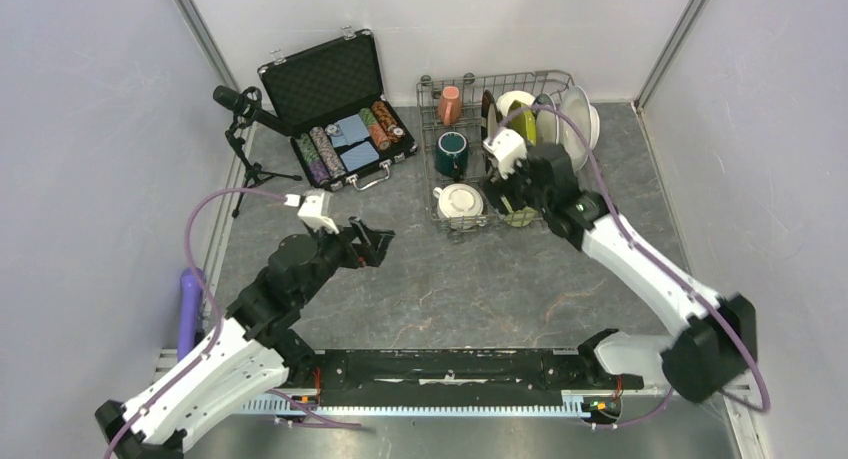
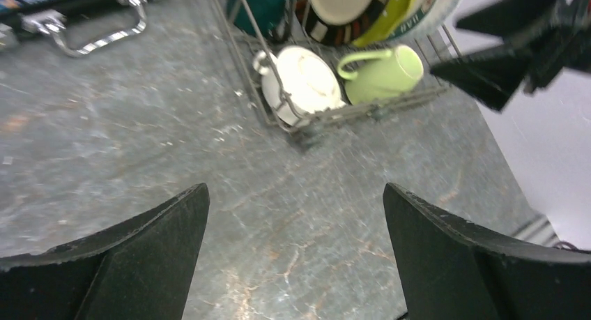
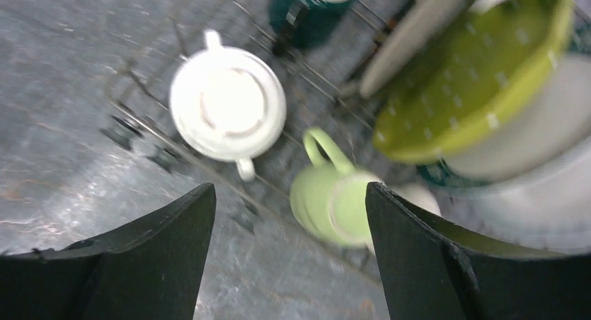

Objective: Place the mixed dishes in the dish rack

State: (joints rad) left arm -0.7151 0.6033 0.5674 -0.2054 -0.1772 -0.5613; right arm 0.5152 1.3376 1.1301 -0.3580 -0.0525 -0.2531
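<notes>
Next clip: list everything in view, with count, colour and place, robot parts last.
dish rack: one, grey wire, far right of table
salmon-pink mug: one, rack's far-left corner
dark-teal mug: one, rack's left side
white mug: one, upside down, rack's near-left corner
light-green mug: one, right of the white mug
plates and bowls: several, white, lime-green, brown-rimmed, on edge in rack's right half
case: one, black, open, left of rack
poker chips: rows, mixed colours, in case
microphone: one, black, far left
purple tube: one, left edge
table: grey, marbled
left hand: open, empty, over bare table
right hand: open, empty, above light-green mug
</notes>
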